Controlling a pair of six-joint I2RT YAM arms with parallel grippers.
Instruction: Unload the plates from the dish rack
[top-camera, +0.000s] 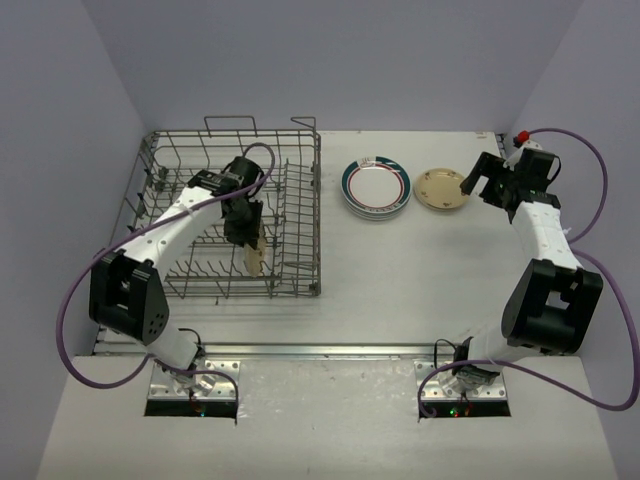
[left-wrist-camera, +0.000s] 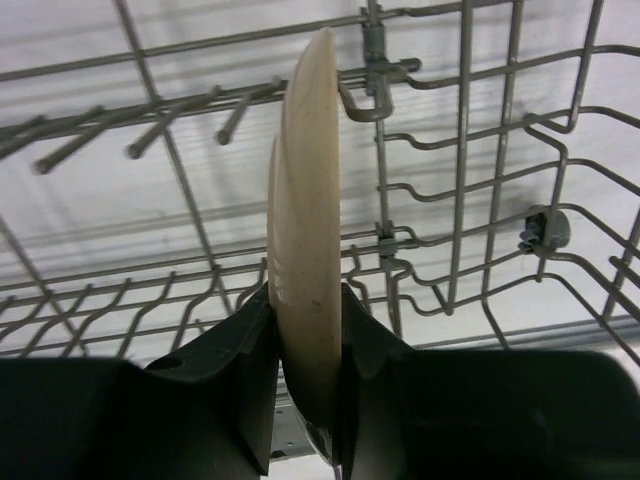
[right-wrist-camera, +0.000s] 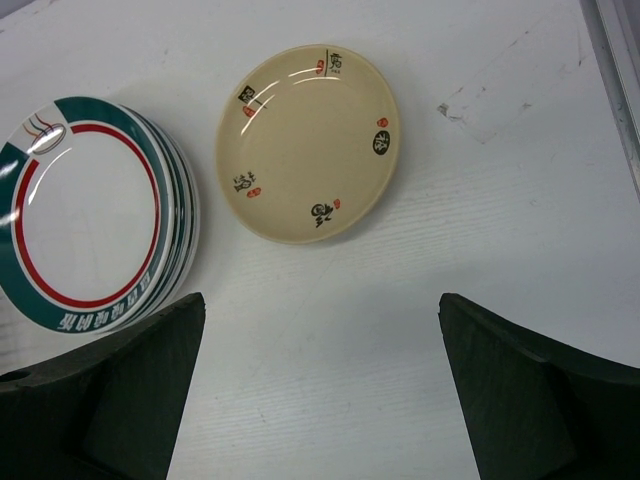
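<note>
Tan round plate (top-camera: 254, 258) stands on edge inside the grey wire dish rack (top-camera: 318, 210), near its front right corner, clamped by the left fingers (top-camera: 248, 238). Right of the rack, on the white table (top-camera: 400, 270), lies a stack of white round plates with green and red rim bands (top-camera: 376, 186). Farther right of the rack lies a second tan plate (top-camera: 444, 190), the right fingers (top-camera: 470, 183) just beside it.

From the left wrist, both fingers press the upright plate's two faces, rack wires behind it.

From the right wrist, the right fingers are spread wide with nothing between them, over the table near the second tan plate, which bears small dark and red marks.
</note>
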